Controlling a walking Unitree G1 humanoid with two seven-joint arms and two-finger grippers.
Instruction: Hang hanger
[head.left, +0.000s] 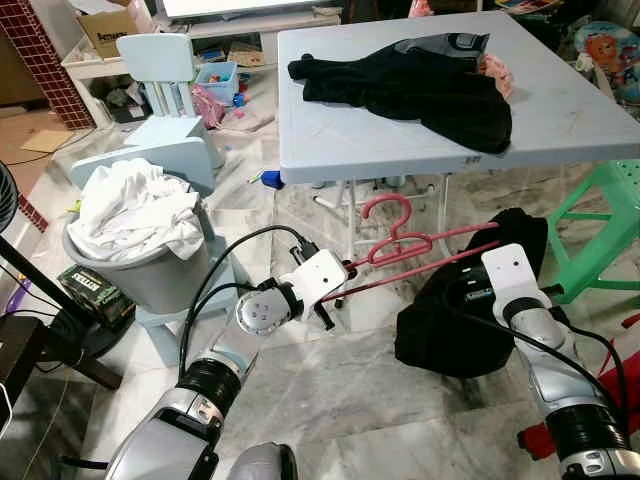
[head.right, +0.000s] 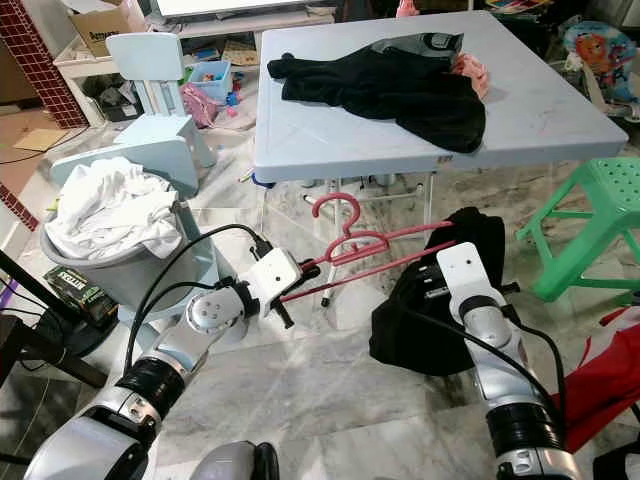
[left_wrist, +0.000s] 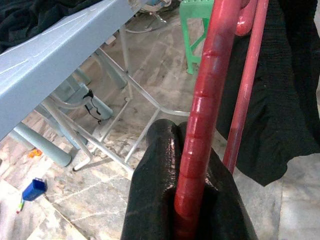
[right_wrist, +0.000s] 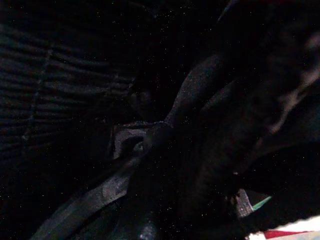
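Observation:
A pink-red plastic hanger (head.left: 410, 245) is held level above the marble floor, in front of the table, hook pointing up. My left gripper (head.left: 345, 270) is shut on its left end; the left wrist view has the black fingers (left_wrist: 155, 170) clamped around the red bar (left_wrist: 200, 125). The hanger's right end runs into a black garment (head.left: 460, 320) that droops from it toward the floor. My right gripper (head.left: 472, 292) is buried in that garment, and its wrist view is dark, with folds of black cloth (right_wrist: 75, 100) pinched between the fingers.
A pale blue folding table (head.left: 560, 120) with black clothes (head.left: 420, 85) on it stands just behind the hanger. To the left are a grey basket of white laundry (head.left: 140, 215) and a small blue chair (head.left: 165, 90). On the right stands a green stool (head.left: 600, 230).

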